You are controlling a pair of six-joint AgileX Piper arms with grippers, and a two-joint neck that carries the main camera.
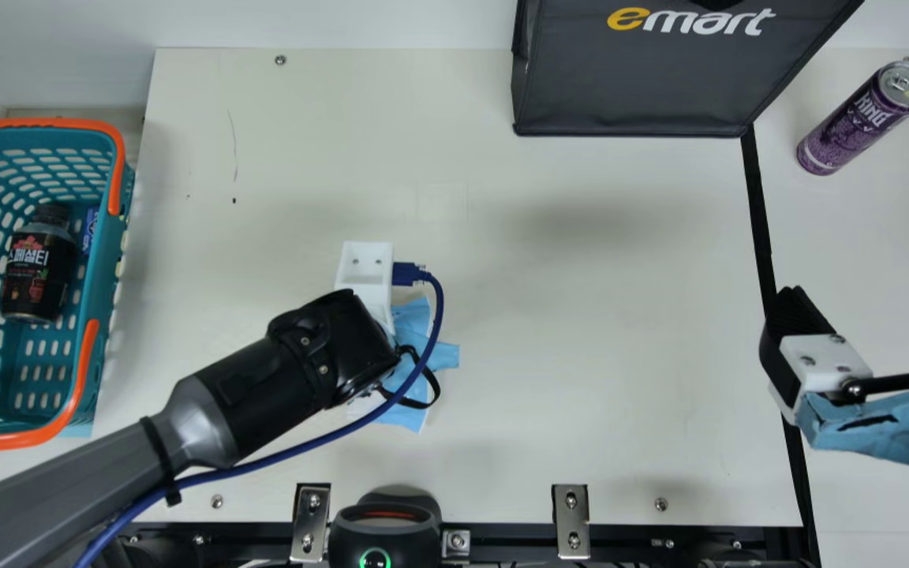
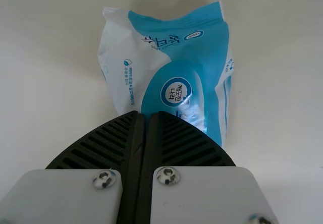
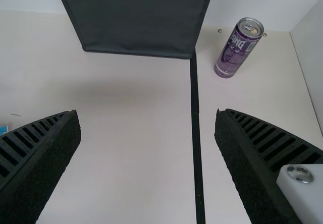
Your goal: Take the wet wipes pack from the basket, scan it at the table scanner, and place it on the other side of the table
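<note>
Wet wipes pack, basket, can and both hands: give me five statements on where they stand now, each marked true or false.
1. The left hand grips the wet wipes pack. True.
2. A dark bottle lies in the basket. True.
3. The wet wipes pack is inside the basket. False: it is outside, in the left hand.
4. The right hand is closed. False: its fingers are apart, with nothing between them.
5. The purple can is left of the black strip. False: it is right of it.

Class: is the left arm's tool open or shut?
The tool is shut on the wipes pack: its fingers nearly meet, blue wrapping between them.
</note>
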